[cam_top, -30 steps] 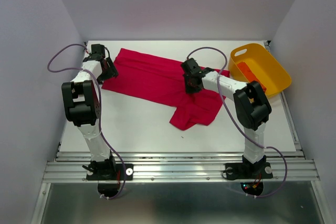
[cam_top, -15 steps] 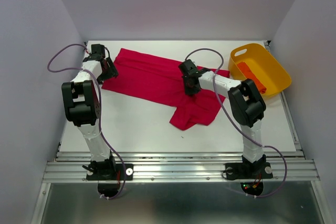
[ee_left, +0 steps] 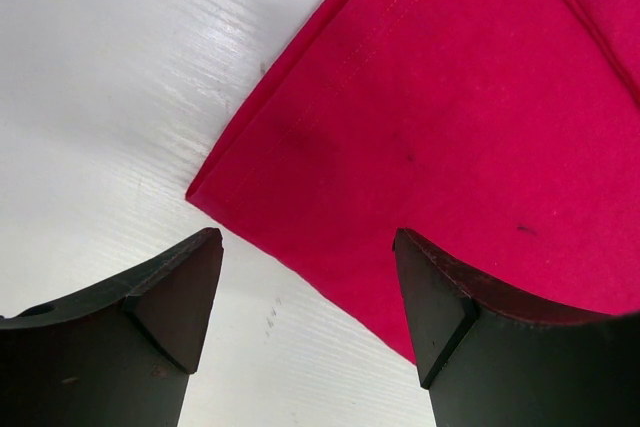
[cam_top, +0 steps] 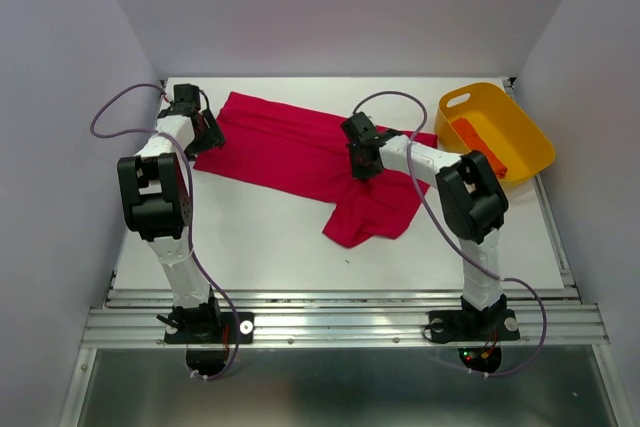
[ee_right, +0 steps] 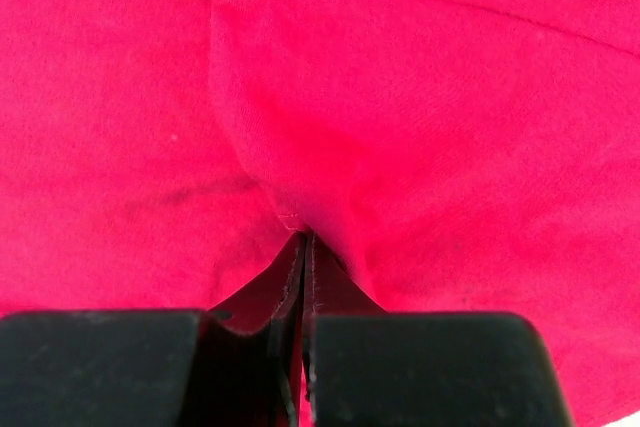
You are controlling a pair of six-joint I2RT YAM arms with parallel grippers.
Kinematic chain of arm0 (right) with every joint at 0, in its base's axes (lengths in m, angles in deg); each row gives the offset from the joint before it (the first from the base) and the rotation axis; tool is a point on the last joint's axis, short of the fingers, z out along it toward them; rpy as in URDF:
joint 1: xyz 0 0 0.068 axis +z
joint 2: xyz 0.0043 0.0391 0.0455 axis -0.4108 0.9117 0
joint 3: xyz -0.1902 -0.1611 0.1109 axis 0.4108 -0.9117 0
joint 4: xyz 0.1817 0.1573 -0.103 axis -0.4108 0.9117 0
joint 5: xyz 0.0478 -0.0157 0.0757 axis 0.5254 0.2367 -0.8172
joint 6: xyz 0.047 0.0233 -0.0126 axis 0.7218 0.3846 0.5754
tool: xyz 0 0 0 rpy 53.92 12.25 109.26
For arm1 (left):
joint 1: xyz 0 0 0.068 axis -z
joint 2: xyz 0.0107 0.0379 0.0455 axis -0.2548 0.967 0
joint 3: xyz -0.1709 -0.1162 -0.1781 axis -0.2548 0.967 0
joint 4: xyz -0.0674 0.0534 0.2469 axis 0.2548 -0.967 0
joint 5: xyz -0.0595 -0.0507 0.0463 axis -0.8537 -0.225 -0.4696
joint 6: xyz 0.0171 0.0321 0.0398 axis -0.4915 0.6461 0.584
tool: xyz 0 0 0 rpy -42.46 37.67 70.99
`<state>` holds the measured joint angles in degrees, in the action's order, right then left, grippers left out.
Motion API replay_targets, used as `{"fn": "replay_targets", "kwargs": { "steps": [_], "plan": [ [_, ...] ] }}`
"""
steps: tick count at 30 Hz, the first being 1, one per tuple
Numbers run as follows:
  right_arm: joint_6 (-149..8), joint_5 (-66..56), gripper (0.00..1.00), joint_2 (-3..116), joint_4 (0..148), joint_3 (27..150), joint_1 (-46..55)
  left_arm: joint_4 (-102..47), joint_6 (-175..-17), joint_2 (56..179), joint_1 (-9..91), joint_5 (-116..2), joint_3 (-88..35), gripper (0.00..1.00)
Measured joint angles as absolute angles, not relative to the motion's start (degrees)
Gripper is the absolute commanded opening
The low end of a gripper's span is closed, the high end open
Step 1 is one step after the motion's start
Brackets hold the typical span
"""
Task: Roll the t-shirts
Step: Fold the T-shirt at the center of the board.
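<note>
Across the back of the table (cam_top: 250,242) lies the crimson t-shirt (cam_top: 290,152), spread flat. The right gripper (ee_right: 303,243) pinches a fold at its middle, jaws together. The left gripper (ee_left: 305,245) stands wide above its hem corner. The orange t-shirt (cam_top: 478,145) lies in the yellow basket (cam_top: 532,159).

Top view is evenly and brightly lit from overhead; only short soft shadows are cast on the table (cam_top: 260,247) just beside the crimson t-shirt (cam_top: 290,152). Red is heavily saturated, so fold detail is partly lost. Left wrist view: hem stitching is held sharp, table left of the shirt is near white yet grain is kept, left gripper (ee_left: 308,247) is crushed to near black. Right wrist view: frame is flooded with red, weave is only faintly resolved, right gripper (ee_right: 303,247) is underexposed.
</note>
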<state>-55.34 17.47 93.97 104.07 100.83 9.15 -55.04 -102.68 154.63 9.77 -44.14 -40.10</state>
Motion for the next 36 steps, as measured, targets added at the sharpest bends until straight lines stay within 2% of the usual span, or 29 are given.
{"fn": "replay_targets", "kwargs": {
  "steps": [14,16,19,23,28,36],
  "plan": [
    [-57.9,8.8,0.01,89.2,104.2,100.2,9.2,-55.0,-102.7,154.6,9.8,-44.5,-39.8,0.80],
    [-58.1,7.2,0.11,89.2,104.3,100.2,9.2,-55.0,-102.7,154.6,9.8,-44.5,-39.8,0.80],
    [-58.6,5.0,0.15,89.2,104.3,100.2,9.2,-55.0,-102.7,154.6,9.8,-44.6,-39.8,0.80],
    [-59.0,4.1,0.27,89.2,104.4,100.2,9.2,-55.1,-102.7,154.6,9.8,-44.6,-39.8,0.80],
    [-59.2,5.7,0.27,89.1,104.6,100.2,9.1,-55.1,-102.7,154.6,9.8,-44.6,-39.8,0.80],
    [-58.2,6.3,0.17,87.5,104.4,99.6,5.9,-55.1,-102.7,154.6,9.5,-44.0,-39.8,0.80]
  ]
}}
